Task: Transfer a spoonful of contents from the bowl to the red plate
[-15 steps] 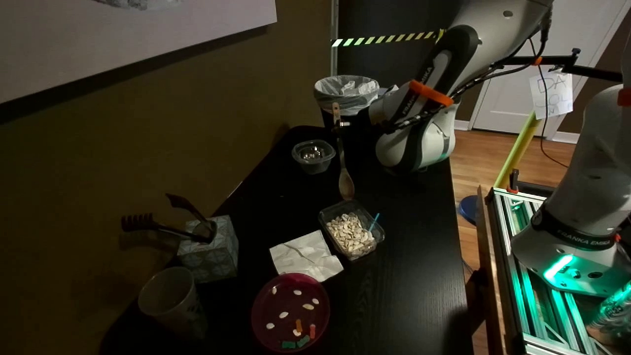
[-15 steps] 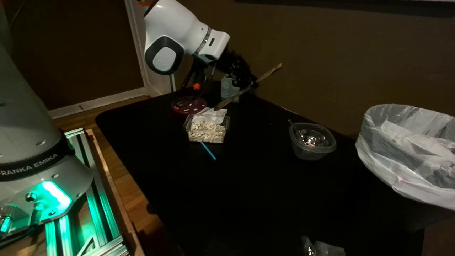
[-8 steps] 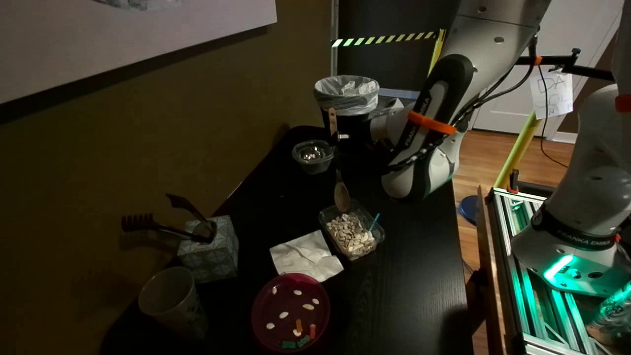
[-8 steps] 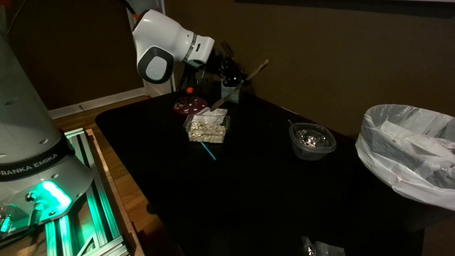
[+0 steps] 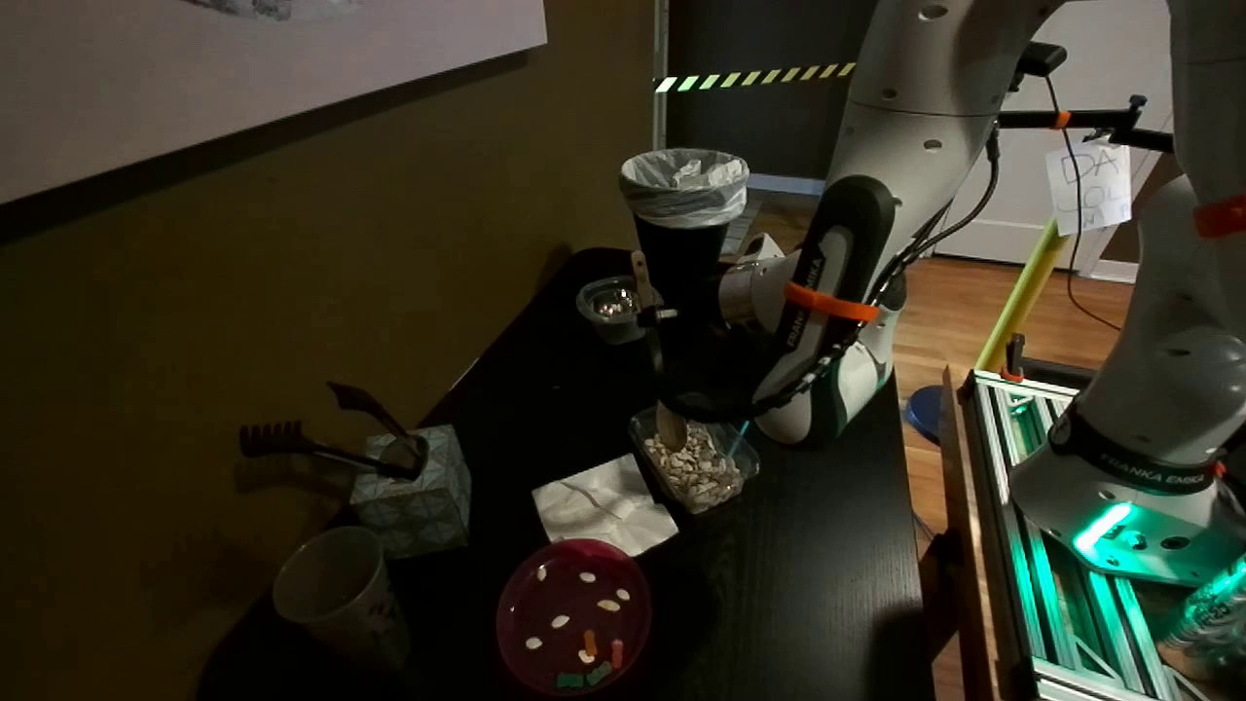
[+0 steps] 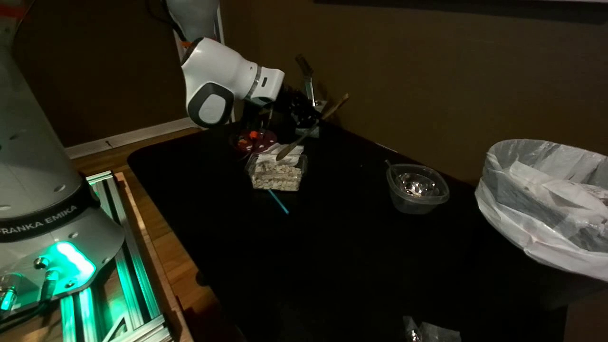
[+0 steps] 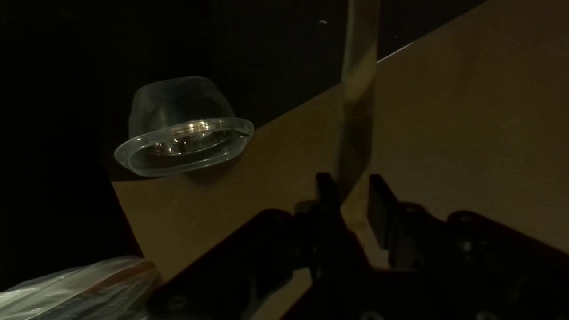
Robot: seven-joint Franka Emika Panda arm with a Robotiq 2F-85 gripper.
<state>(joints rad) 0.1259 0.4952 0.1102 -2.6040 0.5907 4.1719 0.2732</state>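
Note:
My gripper (image 7: 350,176) is shut on the handle of a wooden spoon (image 7: 359,80), which runs between its fingers. The spoon slants down, its scoop (image 5: 672,428) low over the seed container's far left part. It also shows in an exterior view (image 6: 289,150); whether it touches the seeds I cannot tell. The clear plastic container (image 5: 751,469), the task's bowl, holds pale seeds (image 5: 699,477). The red plate (image 5: 523,611) bears several white seeds and some orange, pink and green pieces. Arm and cables partly cover it in an exterior view (image 6: 268,137).
A white napkin (image 5: 604,506) lies between container and plate. A blue stick (image 6: 278,201) leans at the container. A tissue box (image 5: 419,511) with dark utensils and a cup (image 5: 336,594) stand by the wall. A clear bowl (image 6: 415,205) and a lined bin (image 6: 536,237) stand farther off.
The arm has come down and over toward the container, carrying the spoon. The scoop has gone from behind the container to low over its far left part. The spoon stays gripped.

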